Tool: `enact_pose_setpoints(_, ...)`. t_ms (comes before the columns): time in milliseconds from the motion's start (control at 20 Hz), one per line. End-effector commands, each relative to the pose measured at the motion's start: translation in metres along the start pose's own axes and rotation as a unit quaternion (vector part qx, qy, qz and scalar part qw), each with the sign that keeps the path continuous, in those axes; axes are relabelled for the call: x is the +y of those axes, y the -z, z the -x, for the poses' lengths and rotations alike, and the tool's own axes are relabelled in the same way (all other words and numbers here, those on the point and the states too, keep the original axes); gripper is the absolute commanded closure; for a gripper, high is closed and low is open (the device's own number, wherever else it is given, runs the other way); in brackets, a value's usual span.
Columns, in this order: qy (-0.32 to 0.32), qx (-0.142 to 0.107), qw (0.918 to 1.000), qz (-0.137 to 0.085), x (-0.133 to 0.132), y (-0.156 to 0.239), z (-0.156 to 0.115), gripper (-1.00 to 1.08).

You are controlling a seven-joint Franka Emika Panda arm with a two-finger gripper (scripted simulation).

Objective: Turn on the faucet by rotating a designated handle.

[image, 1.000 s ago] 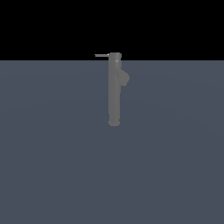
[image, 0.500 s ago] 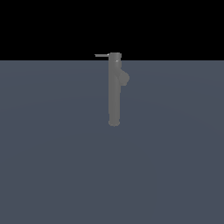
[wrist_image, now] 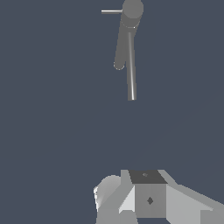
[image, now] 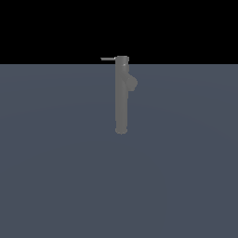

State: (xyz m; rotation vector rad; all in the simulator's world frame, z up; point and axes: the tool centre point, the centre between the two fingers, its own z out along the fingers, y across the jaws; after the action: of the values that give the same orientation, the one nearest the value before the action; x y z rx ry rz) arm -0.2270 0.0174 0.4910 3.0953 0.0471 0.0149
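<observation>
The faucet (image: pixel 122 97) is a tall slim grey column standing on the dark floor, with a long straight tube spout (image: pixel 133 83) on its side, seen nearly end-on toward the exterior view's right. The handle (image: pixel 108 59) is a thin light grey rod sticking out from the column's top toward the exterior view's left. The wrist view looks down on the faucet (wrist_image: pixel 131 65), the handle (wrist_image: pixel 111 12) and the spout (wrist_image: pixel 119 61). My gripper (wrist_image: pixel 148 188) shows only as grey and white blocks at that picture's edge, well apart from the faucet. Its jaws are not distinguishable. It is out of the exterior view.
A flat blue-grey floor (image: pixel 56 176) spreads around the faucet, under a black background. No other objects show.
</observation>
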Motion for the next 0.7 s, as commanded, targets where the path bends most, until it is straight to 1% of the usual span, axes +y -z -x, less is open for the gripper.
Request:
enact_pose_setpoints(0,0.001,0.000,1.0000,-0.001,-0.001,-0.001,-0.011,1.08)
enact_pose_setpoints(250,0.004,-0.001,1.0000,-0.002,-0.002,-0.005,-0.043,1.08)
enact_pose_setpoints(650,0.009,-0.001,0.9999,-0.006,-0.006,-0.023,-0.109,1.08)
